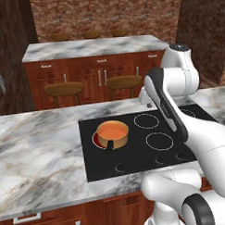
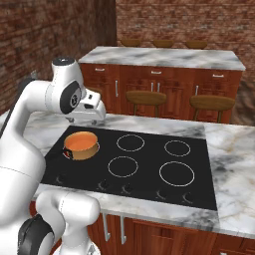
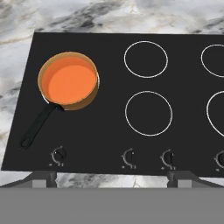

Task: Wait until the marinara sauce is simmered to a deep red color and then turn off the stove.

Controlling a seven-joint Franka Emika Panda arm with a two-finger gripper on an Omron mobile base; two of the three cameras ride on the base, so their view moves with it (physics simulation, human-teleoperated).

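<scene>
I'm looking straight down on the stove (image 3: 109, 144) through the hand camera, and the marinara sauce (image 3: 72, 82) sits on the left burner, a smooth orange disc inside its tan pot (image 3: 87, 101). Colour reads plain orange here, not deep red. The dark handle (image 3: 38, 124) points toward the knob edge, ending just above the leftmost knob (image 3: 59, 154). From the left base camera I see a red glow (image 1: 95, 139) under the pot's left side on the stove (image 1: 135, 164), sauce (image 1: 112, 131) level inside. My pincer (image 3: 112, 177) hangs well above the knob row, its two tips (image 3: 41, 178) far apart at the bottom of the hand view, so it's released and touching nothing. The right base camera shows the hand (image 2: 88, 110) above the front part of the stove.
</scene>
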